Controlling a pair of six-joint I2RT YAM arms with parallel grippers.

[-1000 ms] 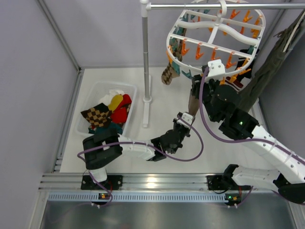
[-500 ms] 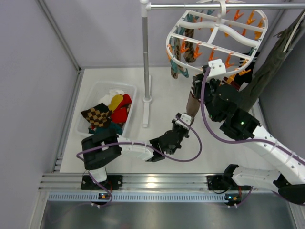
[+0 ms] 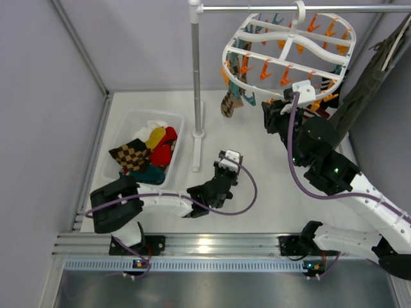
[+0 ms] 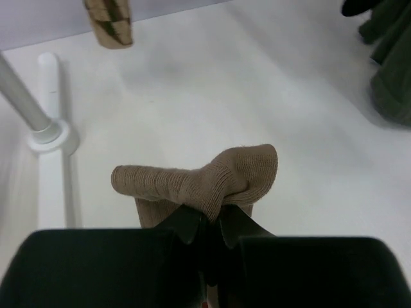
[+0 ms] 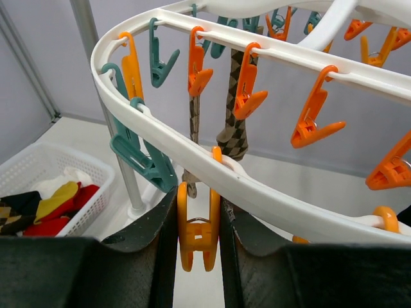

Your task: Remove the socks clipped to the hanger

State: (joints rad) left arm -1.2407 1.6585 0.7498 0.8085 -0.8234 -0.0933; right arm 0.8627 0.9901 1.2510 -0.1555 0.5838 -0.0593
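Observation:
The white hanger (image 3: 289,48) hangs from the rail, with orange and teal clips along its bars. Two argyle socks (image 3: 228,102) stay clipped at its left side and dangle behind the rim (image 5: 192,160) in the right wrist view, one of them (image 5: 234,128) just past it. My right gripper (image 5: 198,256) is shut on an orange clip (image 5: 198,234) under the rim, squeezing both its sides. My left gripper (image 4: 210,218) is low over the table, shut on a plain tan sock (image 4: 212,176) that folds over its fingertips. From above, the left gripper (image 3: 226,163) hides that sock.
A white basket (image 3: 114,149) holding loose socks sits at the left. The grey pole (image 3: 196,64) and its foot stand between the basket and the hanger. An olive-green garment (image 3: 366,90) hangs at the right. An argyle sock (image 4: 109,22) dangles ahead of the left wrist.
The tan sock has come off the hanger and moved down-left with my left gripper. My right gripper has closed onto the orange clip, and the hanger has swung.

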